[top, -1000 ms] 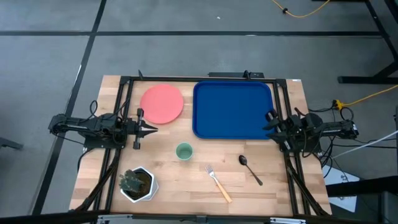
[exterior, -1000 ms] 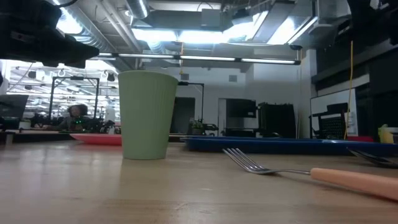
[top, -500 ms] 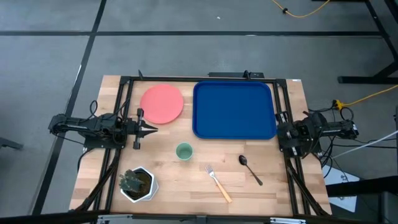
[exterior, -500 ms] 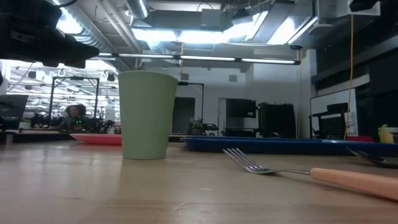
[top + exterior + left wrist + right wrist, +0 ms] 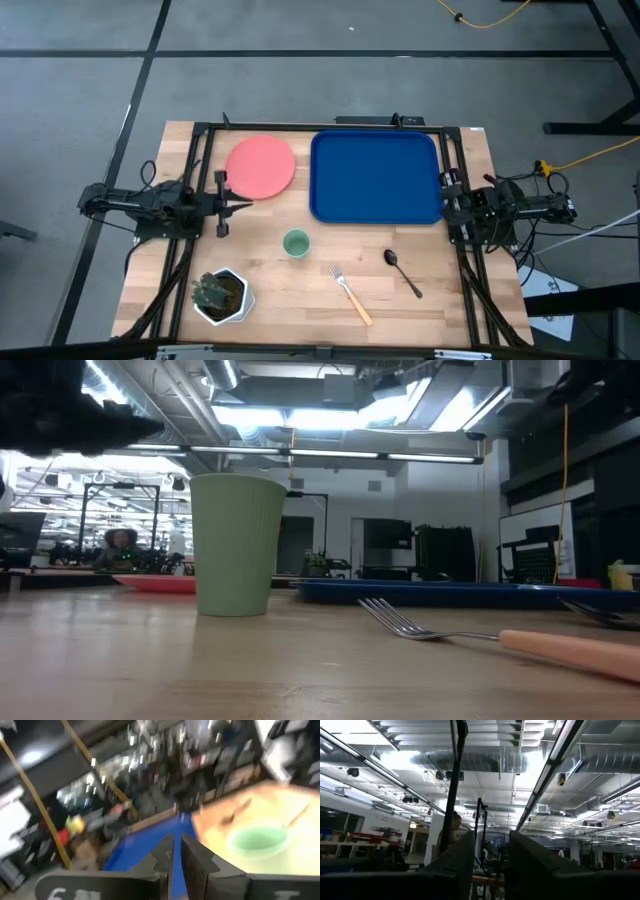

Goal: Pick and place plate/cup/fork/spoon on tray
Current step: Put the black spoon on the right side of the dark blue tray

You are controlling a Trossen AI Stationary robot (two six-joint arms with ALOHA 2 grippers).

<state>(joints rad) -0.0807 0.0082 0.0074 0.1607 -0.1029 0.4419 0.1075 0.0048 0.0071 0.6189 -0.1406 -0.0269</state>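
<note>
High view: plate [image 5: 260,166] just beside left tool [image 5: 243,207].

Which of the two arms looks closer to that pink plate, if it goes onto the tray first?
The left arm. Its fingers sit just below the flat round coral-pink plate, while the right arm's fingers wait past the far side of the large deep-blue rectangular tray, which holds nothing yet.

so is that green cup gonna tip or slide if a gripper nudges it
The cup stands upright, taller than wide, narrowing toward its base, so a high nudge would probably tip it. It looks empty from above, likely light, so a low push may slide it across the wooden table.
</note>
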